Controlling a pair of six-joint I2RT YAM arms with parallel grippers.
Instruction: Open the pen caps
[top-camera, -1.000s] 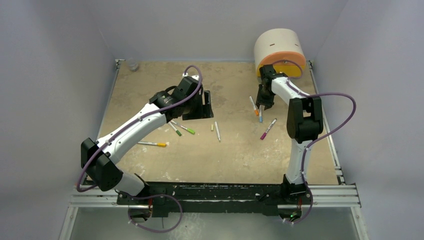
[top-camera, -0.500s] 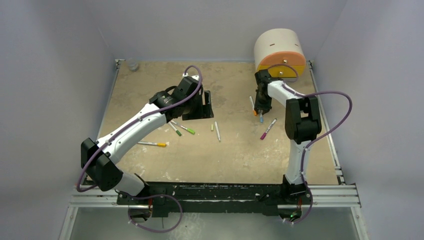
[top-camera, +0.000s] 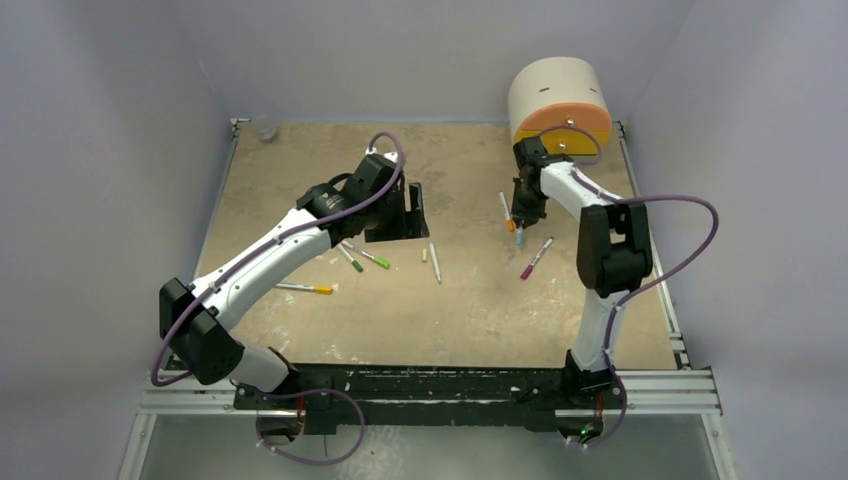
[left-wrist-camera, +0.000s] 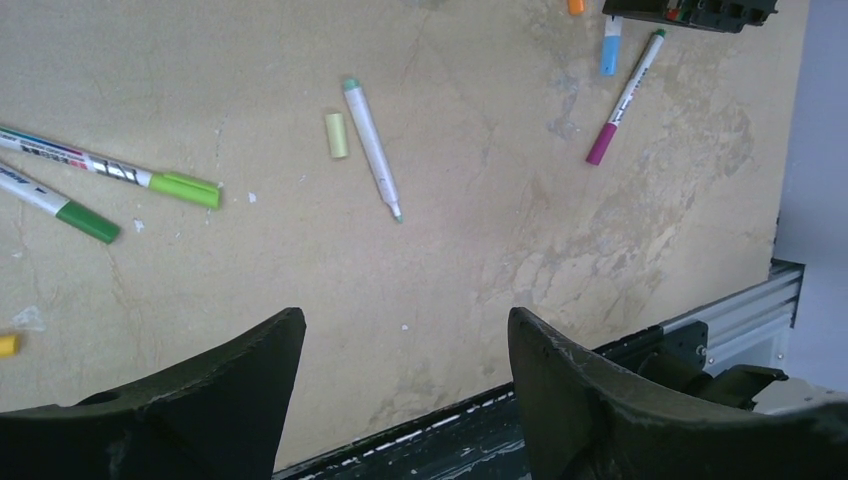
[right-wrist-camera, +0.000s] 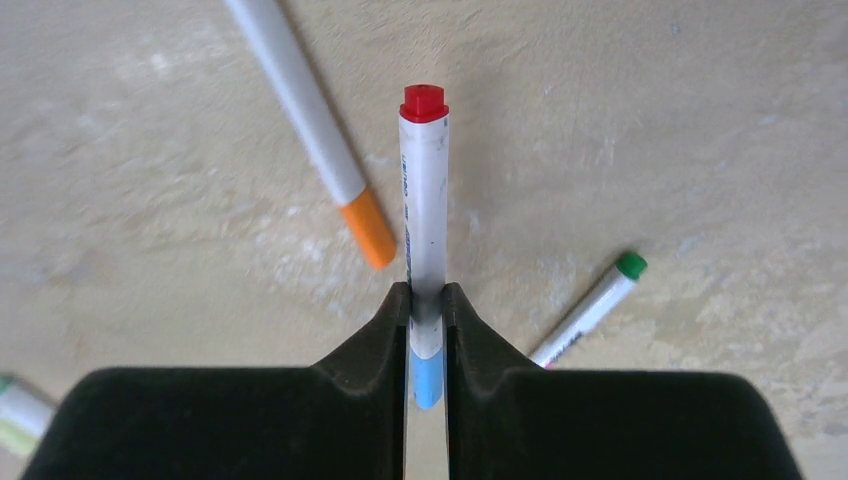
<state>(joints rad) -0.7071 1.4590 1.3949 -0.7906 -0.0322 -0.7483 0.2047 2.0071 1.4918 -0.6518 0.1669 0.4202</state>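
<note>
The right tool (right-wrist-camera: 427, 300) is pinched tight on a pen (right-wrist-camera: 424, 190), right where its blue cap (right-wrist-camera: 427, 380) starts. It holds only one end, so the long part could swing or slip and bump the orange pen (right-wrist-camera: 315, 130) just beside it. Farther off, the left tool (left-wrist-camera: 405, 325) is wide and holds nothing.

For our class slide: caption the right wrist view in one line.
Right gripper clamps a blue-capped pen, an orange-capped pen lying beside it.
</note>
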